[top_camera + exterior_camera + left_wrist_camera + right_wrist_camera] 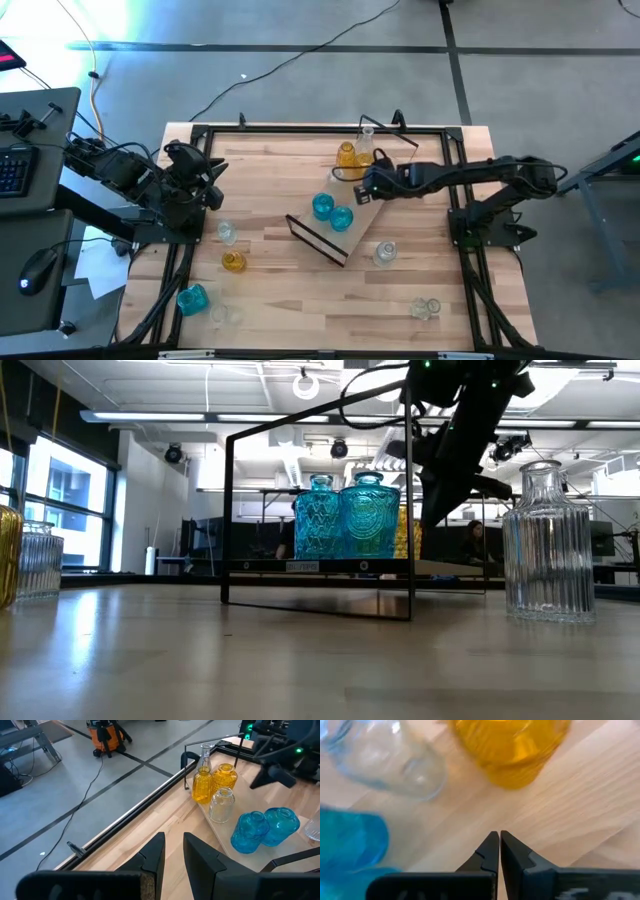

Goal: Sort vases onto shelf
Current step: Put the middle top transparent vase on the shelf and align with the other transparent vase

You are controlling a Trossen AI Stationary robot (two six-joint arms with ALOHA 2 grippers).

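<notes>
Closed and empty, the right gripper (499,851) hangs over the shelf (362,222) beside its amber vase (512,747), while the loose clear vase (385,253) stands just off the shelf's near edge, nearer this arm than the left gripper (174,854), narrowly parted and empty.

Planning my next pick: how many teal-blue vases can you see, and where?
3: two teal-blue vases stand side by side on the shelf; one lies on the table's near-left corner. None seem hidden.
</notes>
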